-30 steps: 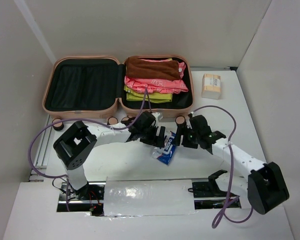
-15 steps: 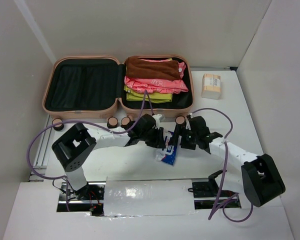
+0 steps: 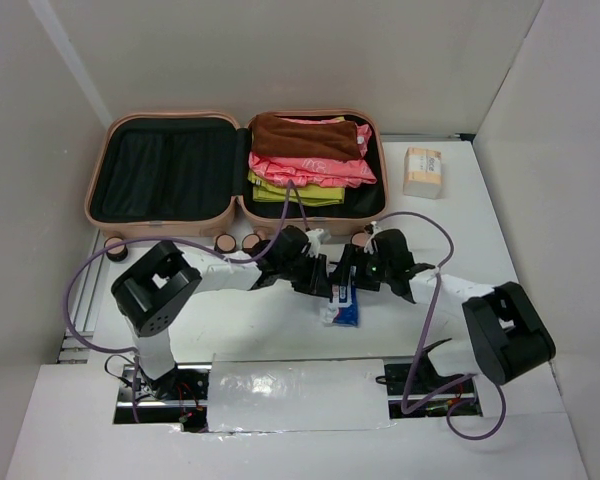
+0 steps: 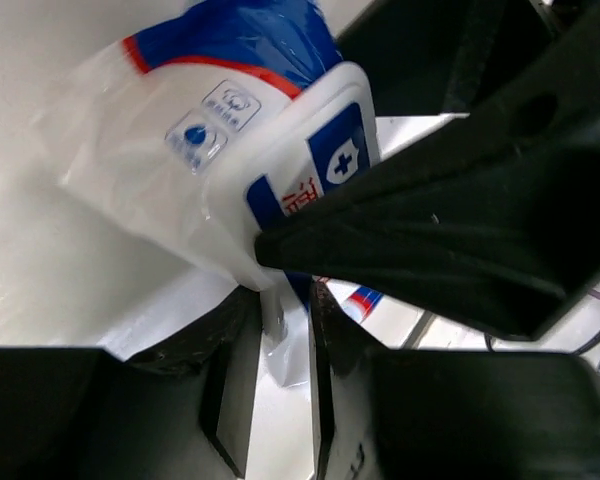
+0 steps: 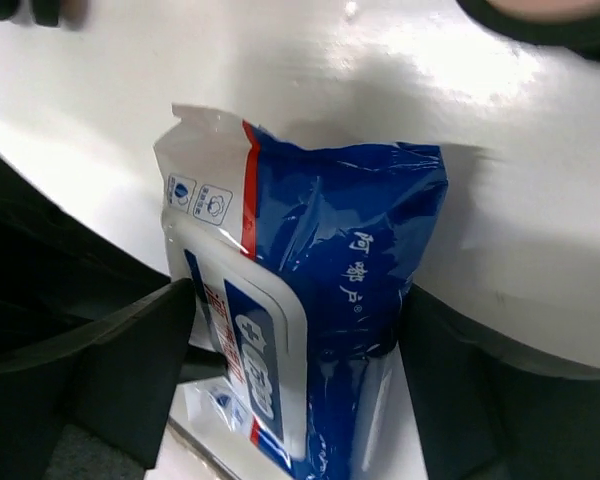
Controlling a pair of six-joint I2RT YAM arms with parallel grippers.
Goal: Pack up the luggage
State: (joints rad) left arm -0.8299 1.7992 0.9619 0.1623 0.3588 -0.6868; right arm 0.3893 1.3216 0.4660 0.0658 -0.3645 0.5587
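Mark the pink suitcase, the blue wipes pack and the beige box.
Peach-pink hard-shell suitcase (image 3: 165,170): top view, bare black lining.
Blue-and-white plastic wipes pack (image 5: 350,240): right wrist view, blue front.
Small beige box (image 3: 423,172): top view, top face.

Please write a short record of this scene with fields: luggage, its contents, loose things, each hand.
luggage: open flat, left half bare lining
clothes: folded, in right half
wipes pack: in front of luggage, between both hands
left hand: pinches pack's sealed edge
right hand: grips pack's sides
box: right of luggage, outside it
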